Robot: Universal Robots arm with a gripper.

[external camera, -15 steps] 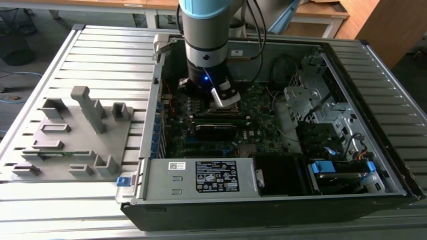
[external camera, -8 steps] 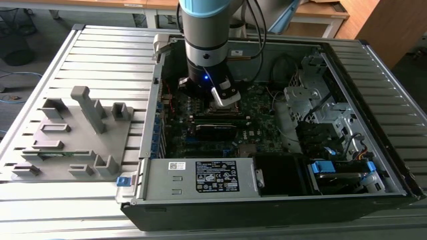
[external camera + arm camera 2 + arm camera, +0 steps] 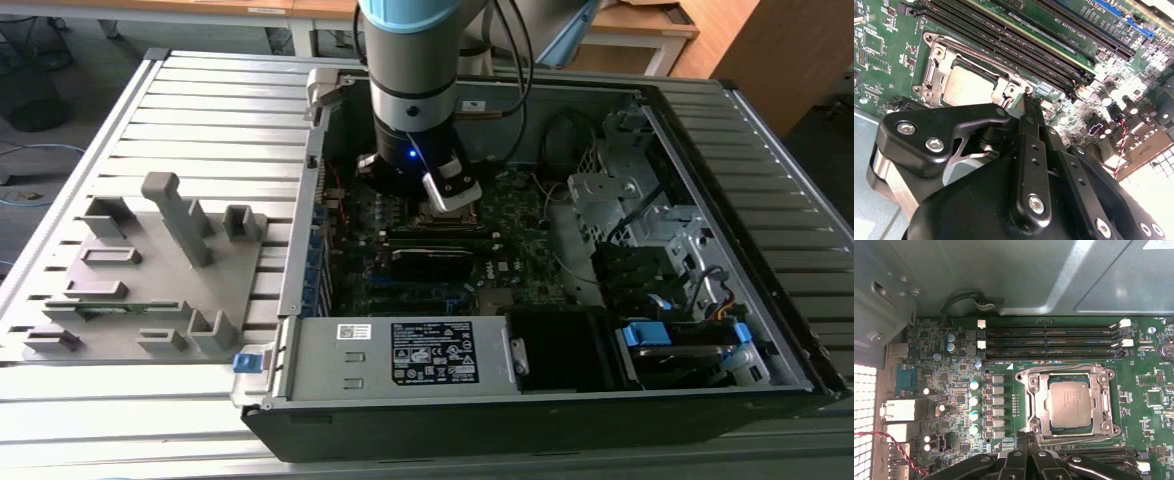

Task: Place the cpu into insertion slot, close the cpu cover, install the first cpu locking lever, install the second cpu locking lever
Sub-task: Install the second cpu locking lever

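Observation:
The cpu point(image 3: 1069, 405) lies flat in the insertion slot point(image 3: 1108, 426) on the green board, its dull silver top showing. The cpu cover point(image 3: 1036, 405), a silver frame, lies down around it; cpu point(image 3: 969, 85) and cover point(image 3: 939, 65) also show in the second wrist view. My gripper point(image 3: 1029, 437) is shut with nothing between its black fingers. Its tip point(image 3: 1026, 100) sits at the socket's edge, right beside a corner of the cover. In the exterior view the gripper point(image 3: 447, 195) reaches down into the open computer case over the socket.
Long black memory slots point(image 3: 1049, 340) run along both sides of the socket. A red and black wire point(image 3: 894, 445) lies by the rear ports. In the exterior view, a grey fixture plate point(image 3: 147, 270) sits at the left, and a power supply point(image 3: 400, 350) and drive cage point(image 3: 641, 200) crowd the case.

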